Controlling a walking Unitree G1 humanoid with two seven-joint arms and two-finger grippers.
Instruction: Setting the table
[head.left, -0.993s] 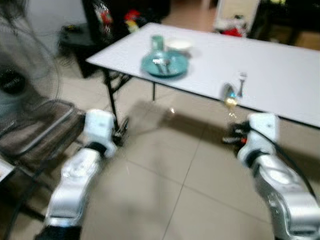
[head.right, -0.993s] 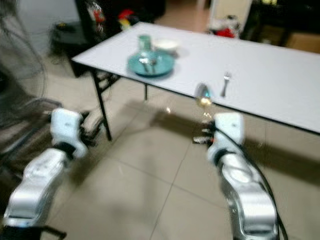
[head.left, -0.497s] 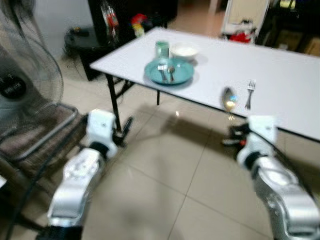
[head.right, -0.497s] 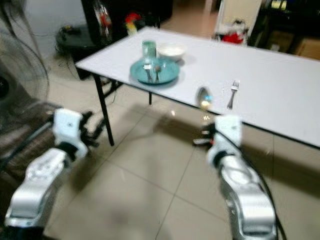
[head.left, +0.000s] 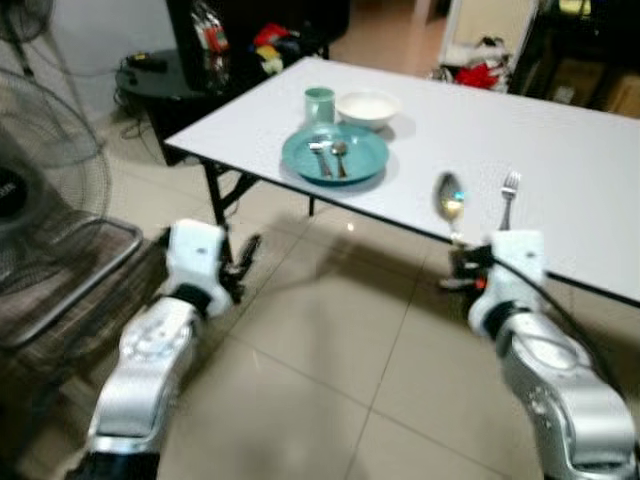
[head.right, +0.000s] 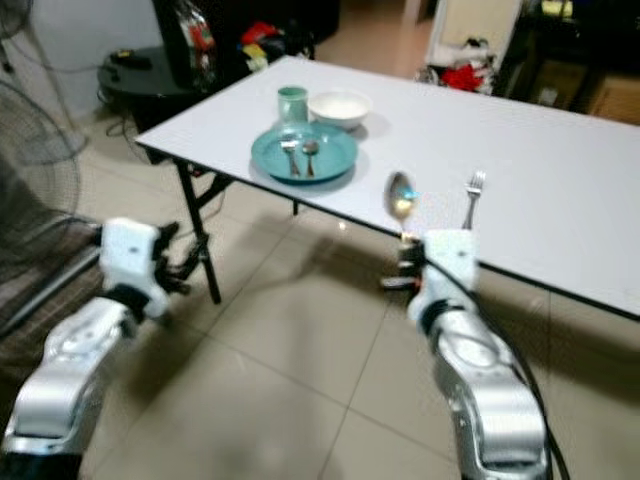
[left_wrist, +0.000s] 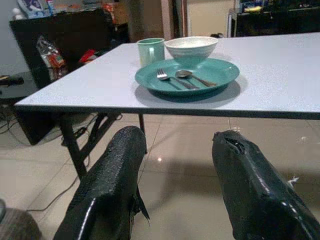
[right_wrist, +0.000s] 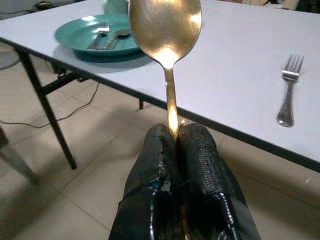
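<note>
The right gripper (right_wrist: 175, 137) was clenched on the handle of a spoon (right_wrist: 166, 30), bowl upright, just short of the white table's (head.left: 560, 150) near edge. A fork (head.left: 508, 195) lay on the table just beyond, to the right. Farther left sat a teal plate (head.left: 365, 160) carrying a fork and spoon, with a green cup (head.left: 319, 103) and white bowl (head.left: 367, 107) behind it. The left gripper (left_wrist: 175, 165) hung open near the table leg (head.left: 221, 215), beside a standing fan (head.left: 45, 150).
</note>
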